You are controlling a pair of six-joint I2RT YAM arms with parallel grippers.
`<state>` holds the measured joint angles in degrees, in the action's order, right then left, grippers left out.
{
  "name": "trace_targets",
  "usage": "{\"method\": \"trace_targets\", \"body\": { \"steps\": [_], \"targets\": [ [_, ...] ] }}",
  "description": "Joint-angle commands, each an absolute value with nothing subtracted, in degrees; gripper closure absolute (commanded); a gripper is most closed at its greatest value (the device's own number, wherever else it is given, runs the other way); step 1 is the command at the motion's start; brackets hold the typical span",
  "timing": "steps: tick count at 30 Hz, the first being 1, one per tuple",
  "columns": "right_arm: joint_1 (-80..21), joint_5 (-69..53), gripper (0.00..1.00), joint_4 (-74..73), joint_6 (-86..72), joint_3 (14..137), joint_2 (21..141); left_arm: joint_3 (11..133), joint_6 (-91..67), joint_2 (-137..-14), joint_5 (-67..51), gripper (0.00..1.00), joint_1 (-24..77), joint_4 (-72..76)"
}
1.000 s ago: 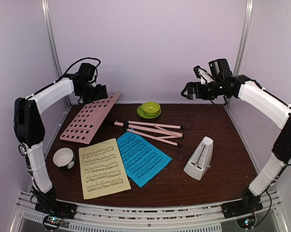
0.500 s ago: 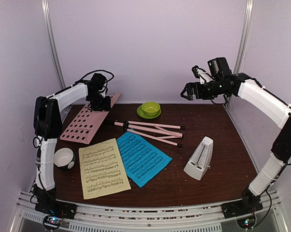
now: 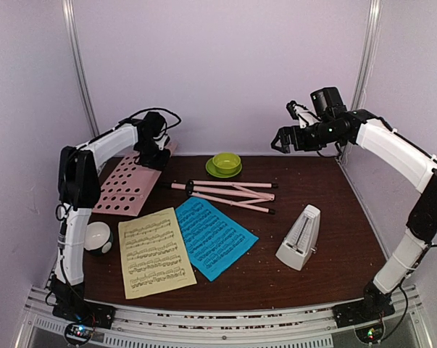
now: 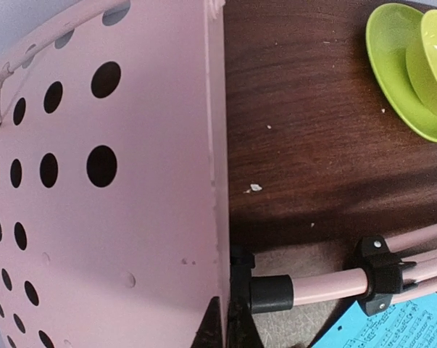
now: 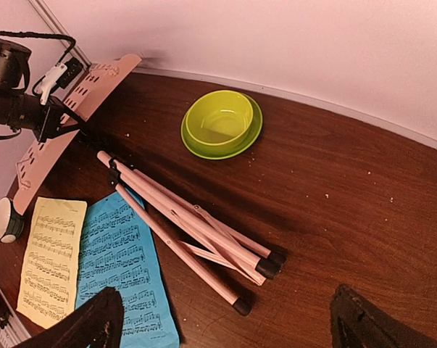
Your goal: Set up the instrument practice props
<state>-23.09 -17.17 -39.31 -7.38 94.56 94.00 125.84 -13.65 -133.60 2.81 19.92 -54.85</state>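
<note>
The pink music stand lies flat: its hole-punched desk [image 3: 126,186] at the back left, its folded tripod legs [image 3: 225,194] pointing right. My left gripper [image 3: 154,150] is shut on the desk's far right edge [image 4: 217,217], close to the black collar [image 4: 270,293] where the legs join. In the left wrist view the left gripper [image 4: 229,325] has both tips pressed on that edge. The pale-yellow page [image 3: 154,252] and blue page [image 3: 213,238] lie flat at the front. The white metronome [image 3: 300,237] stands at the right. High at the back right, my right gripper [image 3: 287,136] is open and holds nothing.
A green bowl on a saucer [image 3: 224,164] sits at the back middle, just right of the desk's corner. A small white-and-black cup [image 3: 96,237] rests by the left arm. Walls close in on the left, back and right.
My left arm swung right to the desk's far edge and its jaws closed on it. The stand's legs shifted slightly. The right arm barely moved.
</note>
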Motion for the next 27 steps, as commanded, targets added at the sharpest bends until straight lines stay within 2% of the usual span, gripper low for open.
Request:
{"method": "trace_targets", "body": {
  "steps": [1, 4, 9, 12, 16, 20, 27],
  "targets": [
    [-23.3, -17.9, 0.00, -38.8, -6.9, 92.9, 92.1, 133.7, -4.0, -129.6, 11.4, 1.00, 20.4, -53.3],
    [-23.1, -18.9, 0.00, -36.6, -8.3, 90.8, 90.2, 132.8, 1.9, -124.3, 15.8, 1.00, 21.3, -47.4],
    [-22.0, -22.7, 0.00, -33.4, -11.0, 87.9, 87.4, 126.5, 15.2, -114.7, 19.3, 1.00, 25.1, -26.7],
    [-20.7, -25.0, 0.00, -30.8, -13.0, 86.6, 85.3, 128.1, 25.3, -112.8, 19.8, 1.00, 28.1, -17.8],
    [-18.6, -29.1, 0.00, -24.3, -17.9, 82.6, 82.1, 129.4, 27.9, -109.1, 15.4, 1.00, 29.7, -12.8],
    [-16.4, -34.0, 0.00, -17.3, -23.5, 78.5, 79.9, 124.5, 40.2, -104.1, 9.9, 1.00, 33.9, -6.0],
    [-16.4, -42.0, 0.01, -8.9, -30.0, 79.3, 81.1, 121.4, 51.6, -96.5, 2.1, 1.00, 39.2, -2.1]
  ]
}}
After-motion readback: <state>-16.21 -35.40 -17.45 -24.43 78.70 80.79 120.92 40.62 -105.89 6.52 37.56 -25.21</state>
